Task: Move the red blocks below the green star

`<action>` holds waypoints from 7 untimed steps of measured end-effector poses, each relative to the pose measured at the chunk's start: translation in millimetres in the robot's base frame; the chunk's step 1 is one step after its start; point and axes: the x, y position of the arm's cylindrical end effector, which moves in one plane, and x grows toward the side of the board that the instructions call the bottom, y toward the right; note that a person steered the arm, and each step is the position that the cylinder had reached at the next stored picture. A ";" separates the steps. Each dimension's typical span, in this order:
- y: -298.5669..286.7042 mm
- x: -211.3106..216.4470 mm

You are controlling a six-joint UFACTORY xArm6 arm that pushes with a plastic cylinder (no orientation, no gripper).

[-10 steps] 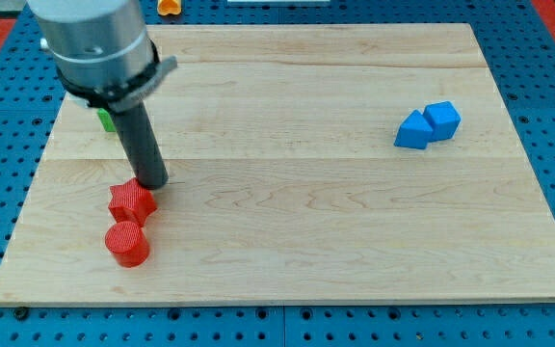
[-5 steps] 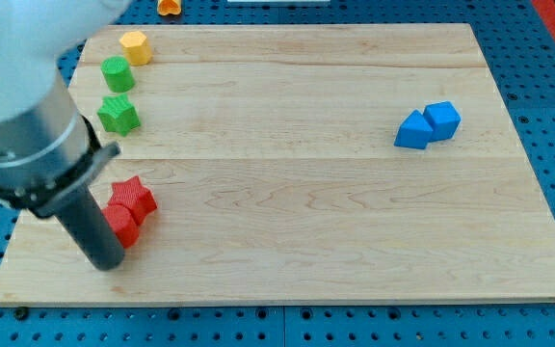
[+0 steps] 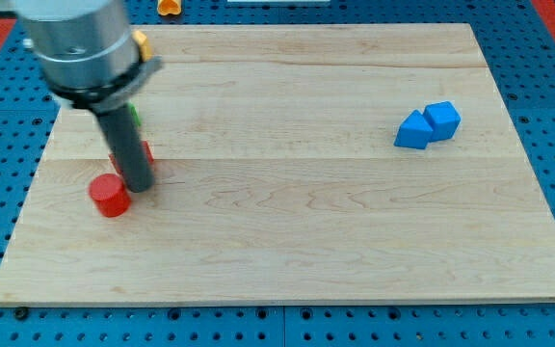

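My tip [image 3: 139, 186] rests on the board at the view's left, touching the right side of a red cylinder [image 3: 109, 196]. A second red block [image 3: 145, 152] shows only as a sliver behind the rod, just above the tip; its shape is hidden. The green star [image 3: 134, 114] is almost wholly hidden behind the rod, with only a thin green edge showing above the red blocks. A yellow block [image 3: 142, 42] peeks out at the arm's upper right.
A blue triangular block [image 3: 412, 130] and a blue cube [image 3: 442, 119] sit together at the view's right. An orange object [image 3: 169, 8] lies off the board at the view's top. The wooden board's left edge [image 3: 29, 193] is close to the red cylinder.
The rod swung from the bottom left up and to the right. Both red blocks have shifted upward, toward the green star. The arm now covers the green blocks.
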 end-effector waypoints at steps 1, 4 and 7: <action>-13.1 -3.6; 45.1 -48.9; 8.3 -46.1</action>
